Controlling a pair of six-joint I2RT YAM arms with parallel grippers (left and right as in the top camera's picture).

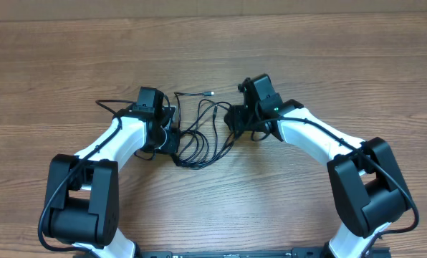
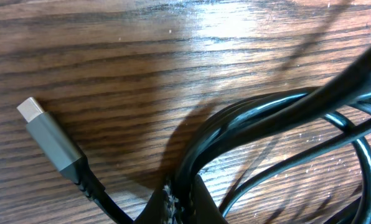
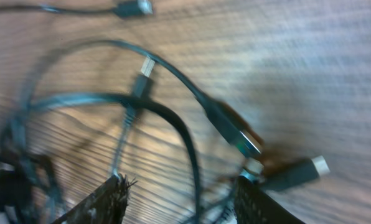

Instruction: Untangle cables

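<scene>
On the left, the left gripper (image 1: 167,132) is sitting closed, and its dark, rough-faced fingertips (image 2: 179,204) are apparently pinching several strands where they bunch together. The cables (image 1: 199,140) are lying on the wooden table (image 1: 213,50) in a loose knot of overlapping loops between the two grippers, with one thin end trailing up toward the far side. Just left of the pinched bundle, a plug (image 2: 51,137) with a matte grey shell and a bright silvery tip is resting flat on the grain, apart from the loops. The cords are looking smooth, glossy and round, thin and very light. They are likely soft enough to slide and spring back into curls when pulled, and the slick jackets may slip through a light pinch. The stiff plug bodies and the short ribbed collars behind them are offering the surest hold, since a free end has to be led back out through the loops. On the right, the right gripper (image 3: 182,199) is hovering low over the tangle with its fingers (image 3: 101,199) standing apart, holding nothing. One black loop is passing between them, and two more metal-tipped plugs (image 3: 241,140) are lying just beside the right-hand finger. That view is blurred, so whether they are touching is impossible to tell.
</scene>
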